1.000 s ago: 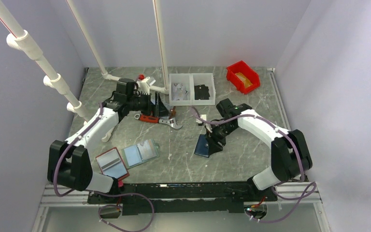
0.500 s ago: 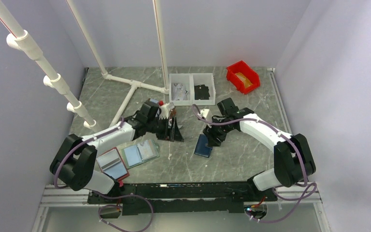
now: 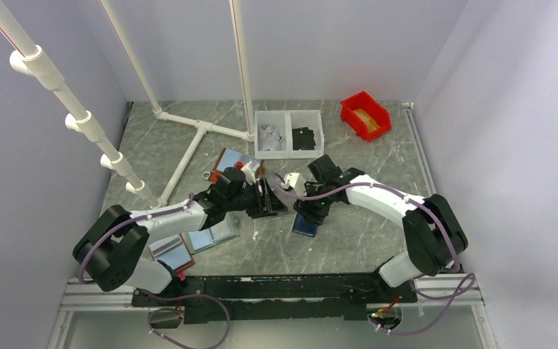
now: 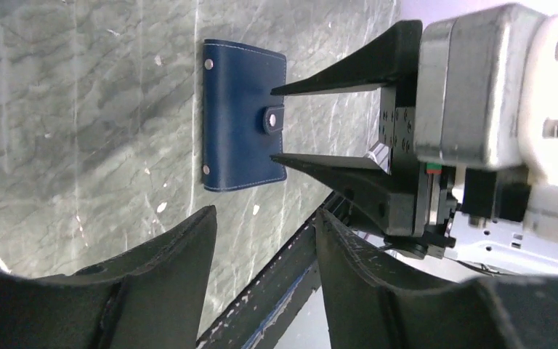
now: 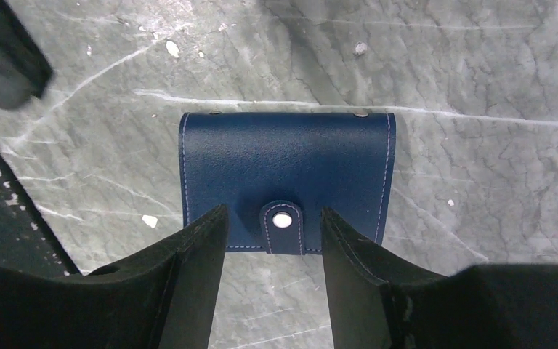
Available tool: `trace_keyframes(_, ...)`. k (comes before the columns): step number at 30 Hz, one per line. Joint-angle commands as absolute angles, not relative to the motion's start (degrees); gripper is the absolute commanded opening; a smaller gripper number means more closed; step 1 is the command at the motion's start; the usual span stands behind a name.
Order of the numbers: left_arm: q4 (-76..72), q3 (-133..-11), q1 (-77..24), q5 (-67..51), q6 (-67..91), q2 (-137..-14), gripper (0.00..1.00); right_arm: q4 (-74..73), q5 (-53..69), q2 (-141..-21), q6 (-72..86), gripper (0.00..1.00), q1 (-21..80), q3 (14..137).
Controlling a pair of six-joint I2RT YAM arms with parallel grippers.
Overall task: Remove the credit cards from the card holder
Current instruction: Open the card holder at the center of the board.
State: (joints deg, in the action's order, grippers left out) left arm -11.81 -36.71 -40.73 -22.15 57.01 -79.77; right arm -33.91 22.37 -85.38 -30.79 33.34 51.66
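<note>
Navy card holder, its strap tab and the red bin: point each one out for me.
card holder (image 5: 287, 160), right wrist view, middle of the navy cover.
strap tab (image 5: 282, 219), right wrist view, on its metal snap.
red bin (image 3: 354, 123), top external view, left outer wall.

Pretty tight around the card holder (image 3: 306, 223). The right gripper's fingers (image 4: 341, 71) hang spread either side of its strap tab (image 5: 282, 218), so the tab's side is partly blocked. The left gripper (image 3: 267, 198) sits just beside the holder's left edge. The near side is bare worktop (image 3: 312, 254). White bins (image 3: 288, 134) stand well beyond it, and the green-edged holder (image 3: 214, 229) lies farther left.
</note>
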Motion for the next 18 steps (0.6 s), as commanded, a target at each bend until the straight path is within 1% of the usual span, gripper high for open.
trace_keyframes(1, -19.3, -36.6, -41.9, -20.5, 62.1, -83.2, 0.57, -30.7, 16.8, -86.1, -30.1, 0.52, 34.9, 51.0)
trace_keyframes(5, -20.1, -37.6, -42.6, -20.7, 62.5, -85.6, 0.53, -30.7, 16.0, -86.6, -30.0, 0.52, 35.4, 51.0)
trace_keyframes(10, -19.4, -38.6, -42.8, -20.2, 62.3, -87.4, 0.52, -31.6, 16.4, -87.7, -30.6, 0.51, 36.2, 51.2)
trace_keyframes(12, -19.4, -38.7, -42.9, -20.3, 62.4, -88.1, 0.52, -31.9, 16.6, -87.9, -31.0, 0.49, 36.7, 51.2)
trace_keyframes(14, -19.5, -38.7, -43.0, -20.2, 62.6, -88.6, 0.52, -32.2, 16.9, -88.2, -31.4, 0.44, 37.1, 51.3)
trace_keyframes(16, -19.9, -38.7, -43.0, -20.3, 62.8, -89.3, 0.51, -32.8, 17.4, -88.7, -31.5, 0.36, 37.4, 51.6)
trace_keyframes(18, -20.2, -38.7, -43.1, -20.3, 63.2, -90.1, 0.51, -33.0, 17.6, -88.6, -31.7, 0.31, 37.6, 51.7)
